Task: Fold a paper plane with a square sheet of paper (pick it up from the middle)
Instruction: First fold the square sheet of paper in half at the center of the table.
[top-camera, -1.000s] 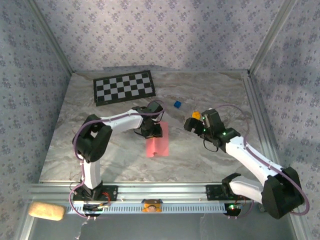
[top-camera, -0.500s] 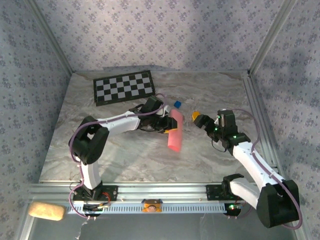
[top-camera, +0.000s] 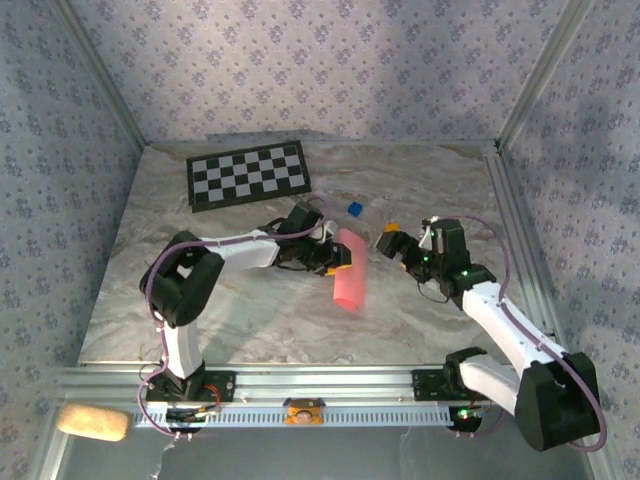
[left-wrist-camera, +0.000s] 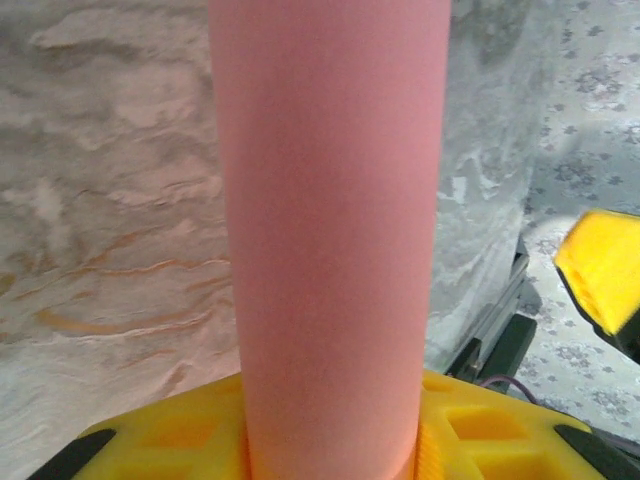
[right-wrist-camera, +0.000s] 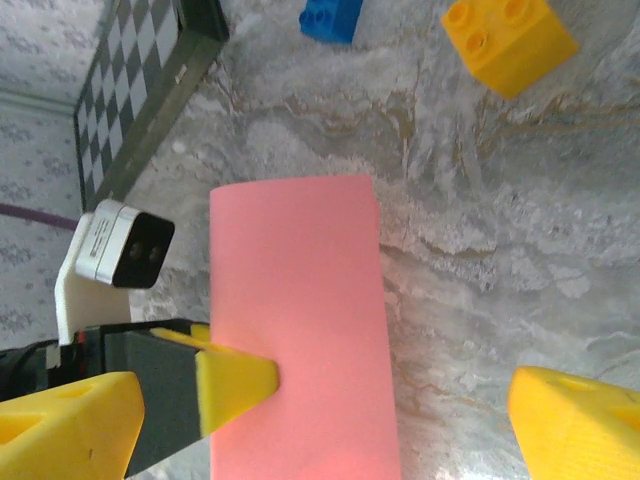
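Grey marbled table (top-camera: 250, 310) with a black-and-white checkerboard mat (top-camera: 248, 173) near its far-left corner. At mid-table, the thin salmon-pink paper sheet (top-camera: 350, 272), doubled into a long strip, is pinched near the middle of its left long side by the left gripper (top-camera: 337, 255). The right gripper (top-camera: 397, 243), jaws wide, faces it empty. A yellow studded block (right-wrist-camera: 510, 40) and a smaller blue block (top-camera: 354, 208) lie farther back.

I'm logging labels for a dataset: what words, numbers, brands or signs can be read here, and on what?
None can be read. The pink paper, checkerboard mat, yellow block and blue block show no text; any marks on the block studs are too small to tell.
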